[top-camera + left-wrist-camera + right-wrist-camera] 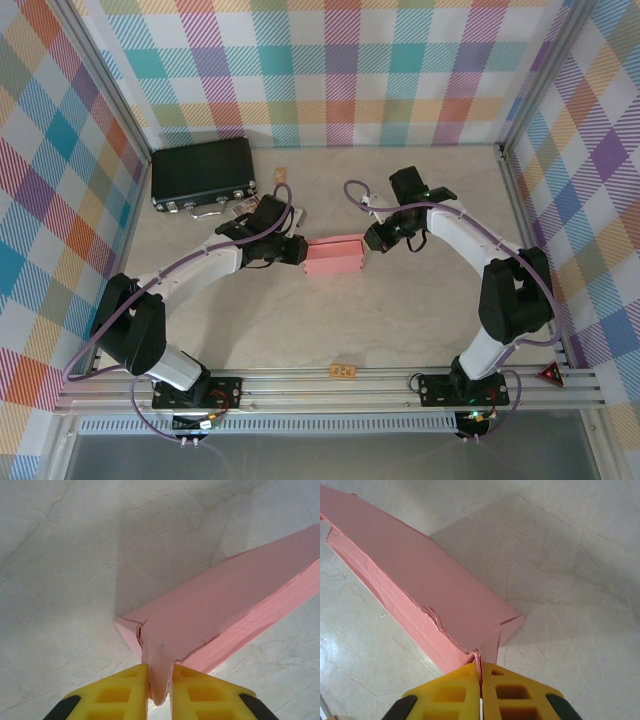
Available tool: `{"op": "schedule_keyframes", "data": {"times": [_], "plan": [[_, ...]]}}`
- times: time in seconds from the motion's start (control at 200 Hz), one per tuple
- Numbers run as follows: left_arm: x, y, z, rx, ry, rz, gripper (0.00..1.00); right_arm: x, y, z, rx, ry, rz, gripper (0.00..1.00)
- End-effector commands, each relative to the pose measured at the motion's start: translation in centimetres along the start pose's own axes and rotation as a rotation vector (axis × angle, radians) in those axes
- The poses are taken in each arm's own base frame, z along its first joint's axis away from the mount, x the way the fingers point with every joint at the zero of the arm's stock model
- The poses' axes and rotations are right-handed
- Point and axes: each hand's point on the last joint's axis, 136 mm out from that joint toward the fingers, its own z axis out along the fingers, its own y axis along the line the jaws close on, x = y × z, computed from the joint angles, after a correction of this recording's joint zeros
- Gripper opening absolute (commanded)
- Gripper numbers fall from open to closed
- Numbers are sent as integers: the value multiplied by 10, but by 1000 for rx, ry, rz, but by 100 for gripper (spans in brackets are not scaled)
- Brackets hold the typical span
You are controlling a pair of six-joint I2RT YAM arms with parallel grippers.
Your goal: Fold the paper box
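The paper box (334,257) is a small salmon-pink rectangular box lying mid-table between both arms. My left gripper (303,252) is at its left end. In the left wrist view the yellow fingers (125,690) are closed on a pink end flap that hangs from the box (220,600), with the left gripper (160,686) at the bottom edge. My right gripper (368,240) is at the box's right end. In the right wrist view the right gripper (481,676) pinches a thin flap edge at the corner of the box (420,575), with its jaws nearly touching.
A black case with metal latches (203,172) lies at the back left, just beyond the left arm. A small orange piece (283,176) sits beside it, and another (343,372) rests on the front rail. Checked walls enclose the table.
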Motion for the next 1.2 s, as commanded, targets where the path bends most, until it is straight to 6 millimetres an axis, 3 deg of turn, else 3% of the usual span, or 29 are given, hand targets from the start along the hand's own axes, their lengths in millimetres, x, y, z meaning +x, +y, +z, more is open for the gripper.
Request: {"op": "schedule_keyframes", "data": {"times": [0.0,0.63,1.195], "plan": [[-9,-3,-11,20,-32,-5,16,-5,6,-3,-18,-2,5,10],[-10,-8,-8,47,-37,-22,10,-6,7,-1,-29,-2,11,9],[-9,-11,-1,69,-22,-43,11,-8,9,-3,-32,-4,20,9]]}}
